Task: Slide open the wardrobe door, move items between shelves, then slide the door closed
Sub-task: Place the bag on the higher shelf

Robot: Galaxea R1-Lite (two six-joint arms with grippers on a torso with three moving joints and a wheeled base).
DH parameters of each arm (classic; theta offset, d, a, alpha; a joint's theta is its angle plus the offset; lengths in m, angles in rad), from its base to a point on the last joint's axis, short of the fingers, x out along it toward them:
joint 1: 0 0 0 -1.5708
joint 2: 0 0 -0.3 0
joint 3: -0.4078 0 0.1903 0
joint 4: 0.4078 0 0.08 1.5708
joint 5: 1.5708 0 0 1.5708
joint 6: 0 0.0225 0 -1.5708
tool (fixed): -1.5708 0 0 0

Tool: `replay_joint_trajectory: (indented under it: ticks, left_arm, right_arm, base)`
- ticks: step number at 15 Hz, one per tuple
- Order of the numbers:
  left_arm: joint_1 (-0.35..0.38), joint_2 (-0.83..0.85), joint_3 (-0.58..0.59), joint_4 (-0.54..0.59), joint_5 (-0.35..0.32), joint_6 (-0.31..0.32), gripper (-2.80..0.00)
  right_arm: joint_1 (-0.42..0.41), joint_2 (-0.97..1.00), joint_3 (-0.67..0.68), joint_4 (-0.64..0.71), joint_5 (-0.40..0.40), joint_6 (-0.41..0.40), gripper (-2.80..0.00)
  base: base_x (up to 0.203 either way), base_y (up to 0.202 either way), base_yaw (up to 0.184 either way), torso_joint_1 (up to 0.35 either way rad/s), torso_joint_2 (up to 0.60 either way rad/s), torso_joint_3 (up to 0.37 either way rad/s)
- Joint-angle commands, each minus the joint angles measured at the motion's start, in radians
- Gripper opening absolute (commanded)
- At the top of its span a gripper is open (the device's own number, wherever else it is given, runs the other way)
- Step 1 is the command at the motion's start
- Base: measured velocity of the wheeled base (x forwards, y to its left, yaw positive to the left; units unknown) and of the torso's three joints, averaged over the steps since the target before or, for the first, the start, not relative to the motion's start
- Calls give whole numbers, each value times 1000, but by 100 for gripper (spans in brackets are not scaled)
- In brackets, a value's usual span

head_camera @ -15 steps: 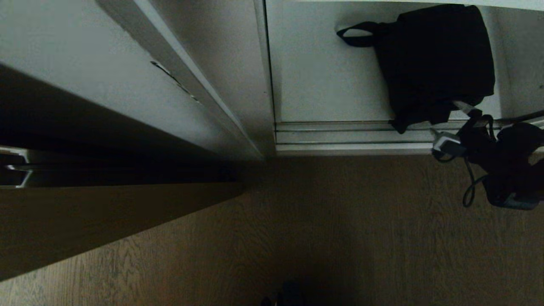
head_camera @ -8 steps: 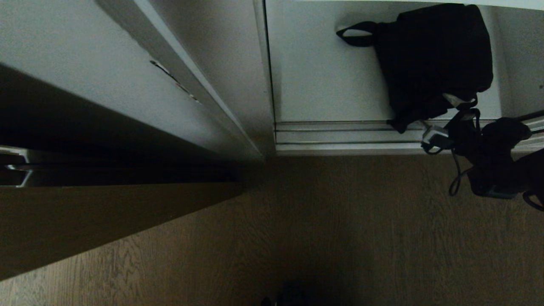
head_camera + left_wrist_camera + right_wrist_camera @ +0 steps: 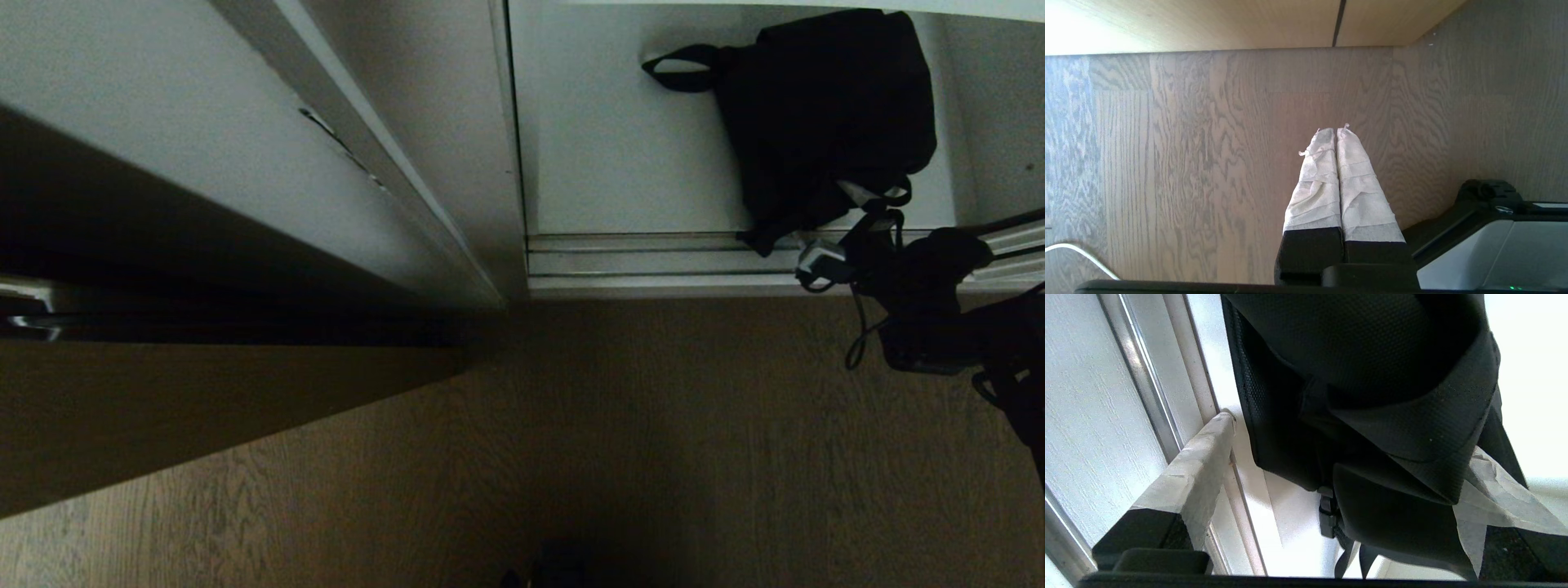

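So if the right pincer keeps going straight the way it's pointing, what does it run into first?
The soft black fabric bundle with straps. The right pincer stands open, one taped finger on each side of the bundle's lower end, so going on would probably press into the fabric; depth is unclear.

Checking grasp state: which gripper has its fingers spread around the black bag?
The right gripper: its taped fingers stand wide apart either side of the black bag on the white shelf. The left gripper is shut, over wood floor.
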Motion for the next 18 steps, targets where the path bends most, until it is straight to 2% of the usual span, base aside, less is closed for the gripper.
replay_joint_trajectory:
  ticks: [1,7,12,16,18]
  left_arm:
    - [0,-1,0,0,1,0,-280]
    - [0,-1,0,2,1,0,-280]
    - [0,-1,0,0,1,0,-280]
    - [0,-2,0,0,1,0,-280]
    - [0,-1,0,0,1,0,-280]
  right_arm:
    - [0,-5,-10,-9,-26,6,0]
    - [2,-87,9,-34,-22,26,0]
    - [-10,-224,180,-40,-19,43,0]
    - [-21,-268,261,-80,-19,57,0]
    - [-25,-257,259,-81,-19,57,0]
  base:
    - [0,0,0,0,0,0]
    - [0,0,0,0,0,0]
    - [0,0,0,0,0,0]
    - [0,0,0,0,0,0]
    - [0,0,0,0,0,0]
